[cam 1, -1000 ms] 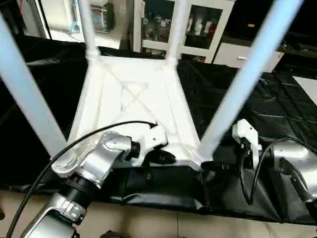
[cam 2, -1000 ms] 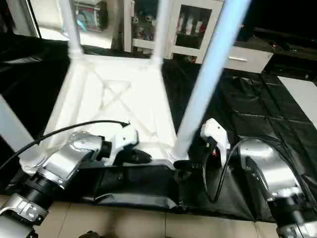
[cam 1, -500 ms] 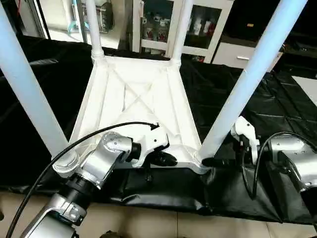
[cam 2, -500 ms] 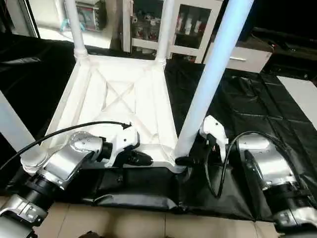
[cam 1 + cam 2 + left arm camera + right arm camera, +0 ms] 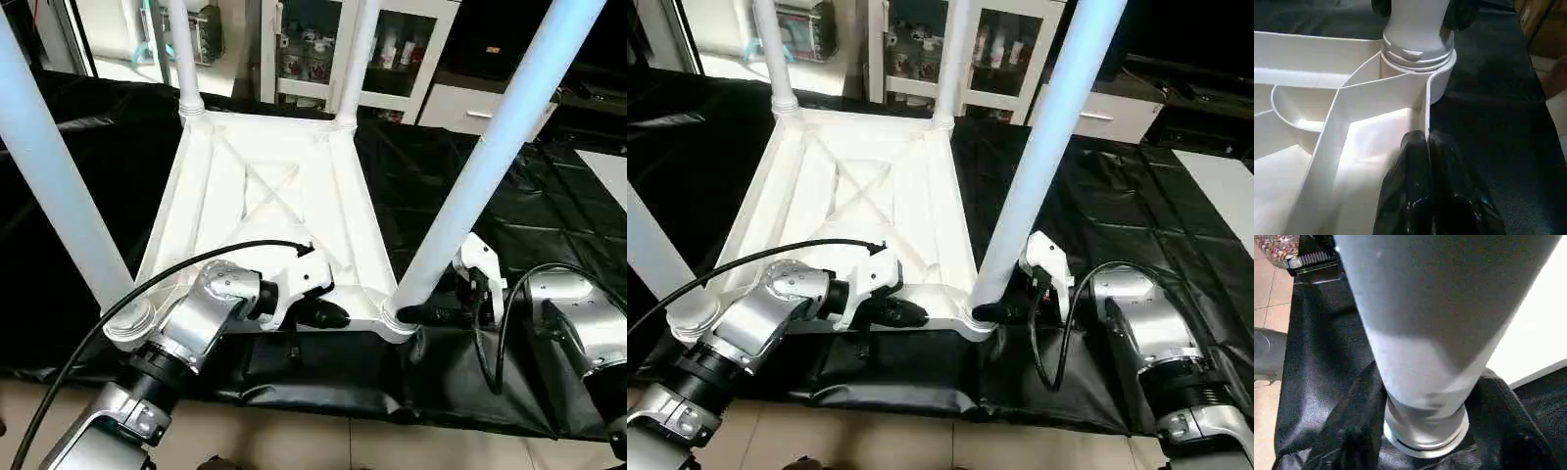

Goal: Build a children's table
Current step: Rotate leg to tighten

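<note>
Left wrist view: the left gripper (image 5: 1426, 147) has its two black fingers (image 5: 1409, 166) pressed together, closed with the thin near edge wall of the table top (image 5: 265, 211) between their tips. Just beyond the gripper along that wall is the near right corner socket (image 5: 1420, 63), with the base of a leg standing in it.

In the right wrist view, the right gripper (image 5: 1425, 431) reaches around the base of that same near right leg (image 5: 490, 157), one black finger (image 5: 1508, 431) on each side of the tube just above the socket; the fingers lie against the leg, but whether they squeeze it cannot be told. In the left eye view this gripper (image 5: 423, 314) lies level at the corner, coming in from the right.

The table top lies upside down on the black sheet (image 5: 549, 225) that covers the desk, its X-ribbed underside facing up. From the near right corner socket, the near left leg (image 5: 49, 176) stands across the near edge, and the far left leg (image 5: 184, 59) and far right leg (image 5: 353, 59) stand at the far corners, all four upright in their sockets. A cabinet with glass doors (image 5: 392, 49) stands beyond the far edge.
</note>
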